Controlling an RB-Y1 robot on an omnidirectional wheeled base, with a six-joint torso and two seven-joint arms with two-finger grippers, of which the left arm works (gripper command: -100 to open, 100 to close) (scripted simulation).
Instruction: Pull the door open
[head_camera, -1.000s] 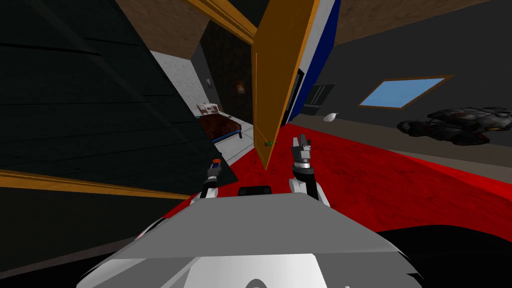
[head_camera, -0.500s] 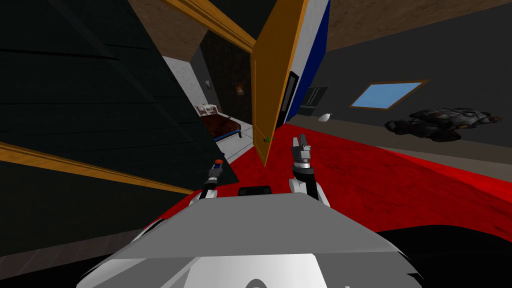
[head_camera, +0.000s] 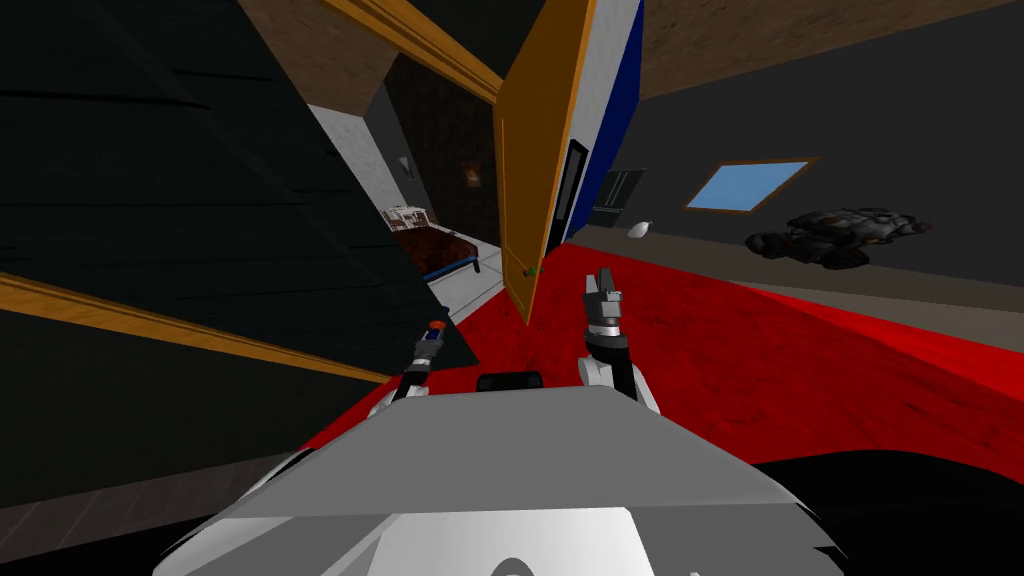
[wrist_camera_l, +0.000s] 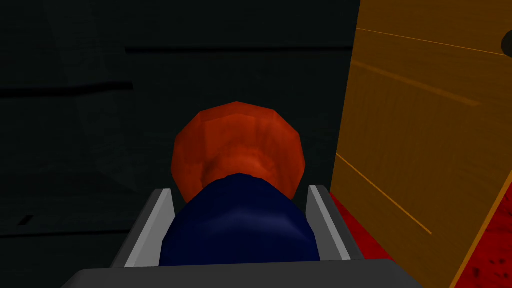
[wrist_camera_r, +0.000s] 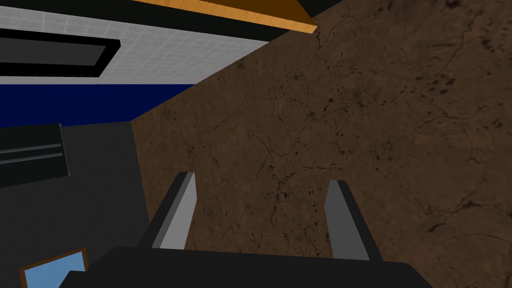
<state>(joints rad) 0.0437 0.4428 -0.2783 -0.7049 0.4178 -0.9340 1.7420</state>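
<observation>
Our left gripper pinches a rounded dark blue object with a faceted orange bulb at its tip, and the flat grey fingers press its sides. Near it stands the door, a smooth orange-brown wooden slab, ajar and seen almost edge-on above the mottled red floor. Our right gripper, raised near the door's free edge, has its blades spread apart.

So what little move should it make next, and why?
Probably reach the right pincer toward the small green knob on the door. That pincer is open and empty beside the door's edge, the door stands partly open, and the left pincer is shut on a blue and orange thing.
</observation>
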